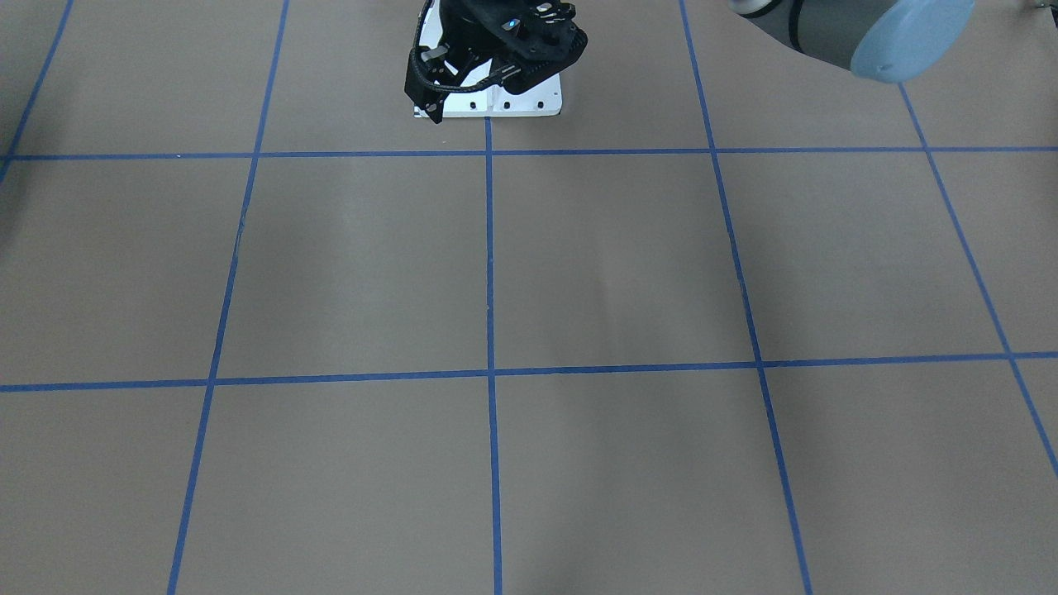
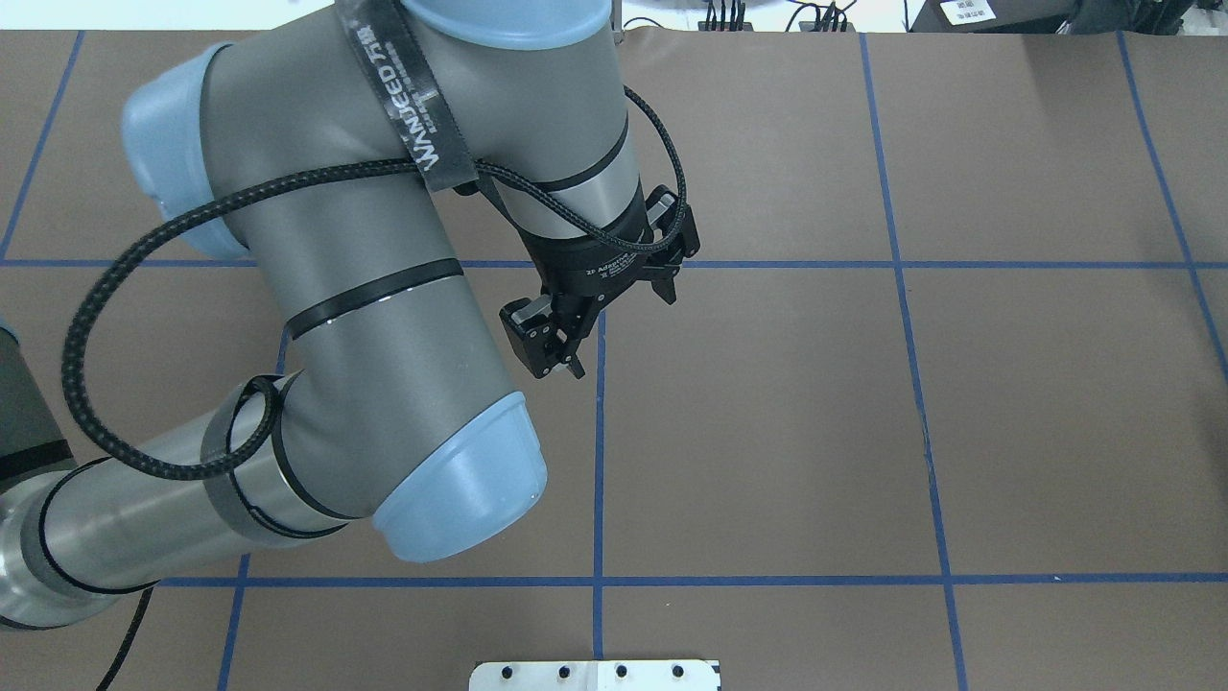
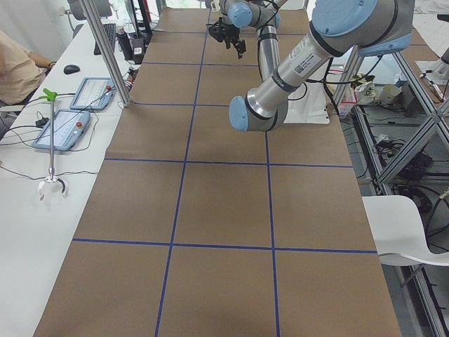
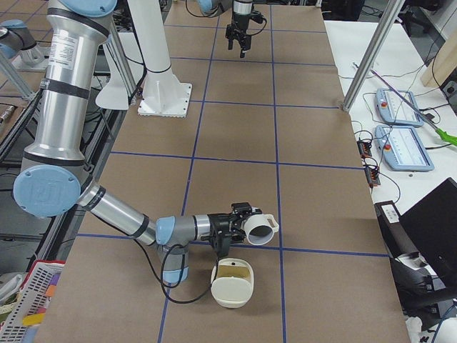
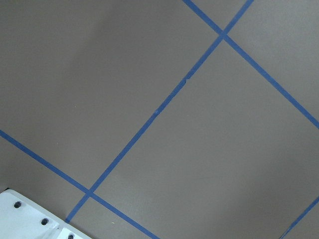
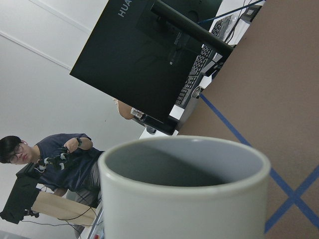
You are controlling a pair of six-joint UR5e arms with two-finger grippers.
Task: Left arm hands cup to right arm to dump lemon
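Observation:
The cream-white cup (image 4: 258, 229) is at the end of my right arm, off the table and tipped on its side, mouth facing away from the arm. It fills the bottom of the right wrist view (image 6: 184, 199), and the grey inside that shows is empty. My right gripper (image 4: 239, 223) shows best in the exterior right view, closed on the cup. The lemon is not clearly in view. My left gripper (image 2: 622, 333) is open and empty above the table's middle, near the white base plate (image 1: 529, 99).
A cream container (image 4: 232, 284) with a yellowish inside sits on the table just below the cup. A monitor (image 6: 144, 55) and a seated person (image 6: 55, 159) are beyond the table's end. The base plate (image 2: 595, 675) is at the robot's edge.

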